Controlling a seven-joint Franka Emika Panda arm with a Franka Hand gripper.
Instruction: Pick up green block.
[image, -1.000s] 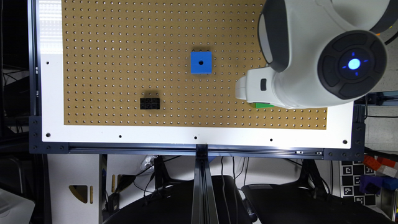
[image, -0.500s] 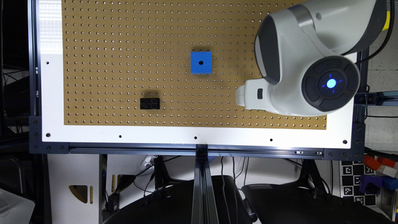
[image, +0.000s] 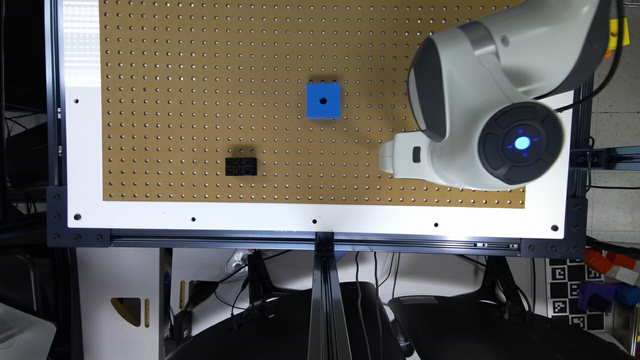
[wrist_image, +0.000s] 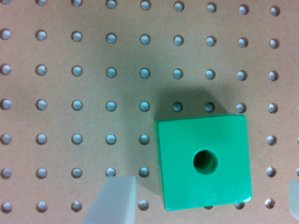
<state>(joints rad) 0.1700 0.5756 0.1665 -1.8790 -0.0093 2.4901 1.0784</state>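
Observation:
The green block (wrist_image: 203, 161) is a bright green cube with a round dark hole in its top face, resting on the brown pegboard (wrist_image: 70, 88). My gripper (wrist_image: 203, 198) is open above it. One pale fingertip (wrist_image: 112, 200) stands apart from one side of the block, and the other just shows at the picture's edge past the opposite side. In the exterior view the gripper (image: 400, 157) is the white part under the big wrist housing, near the pegboard's corner at the exterior view's right.
A blue cube with a hole (image: 323, 100) sits mid-board and a flat black studded brick (image: 241, 166) lies toward the exterior view's left. The pegboard (image: 200, 75) has a white border (image: 250, 217) and a metal rail along its edge.
The arm's wrist housing has swung downward in the exterior view. The sliver of green seen beside the gripper a second ago is now covered by the arm.

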